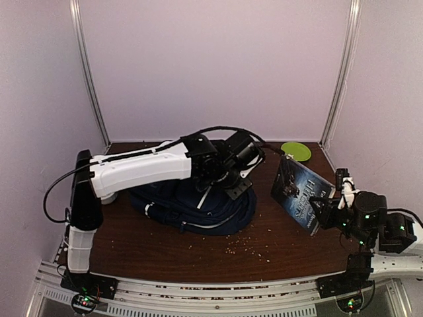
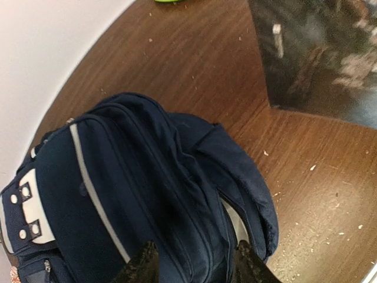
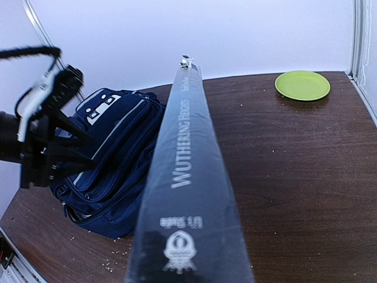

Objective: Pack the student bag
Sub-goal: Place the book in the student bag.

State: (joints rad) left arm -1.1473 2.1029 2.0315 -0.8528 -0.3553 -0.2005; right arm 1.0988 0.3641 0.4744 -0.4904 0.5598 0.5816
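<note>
The bag (image 2: 135, 194) lay directly under the left gripper (image 2: 194, 268), whose jaws stood apart over its top; the right gripper (image 1: 320, 209) clamped a book (image 3: 188, 177).

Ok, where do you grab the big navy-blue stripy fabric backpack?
Pinch the navy-blue fabric backpack by its loose padded edge flap, coming down from above: the bag lies flat, and that flap seems to stand up as a thin ridge.

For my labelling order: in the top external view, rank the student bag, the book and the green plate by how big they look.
1. student bag, clearly the largest.
2. book; it is raised off the table, so nearness to the camera may flatter it.
3. green plate, the smallest and also the farthest back.
</note>
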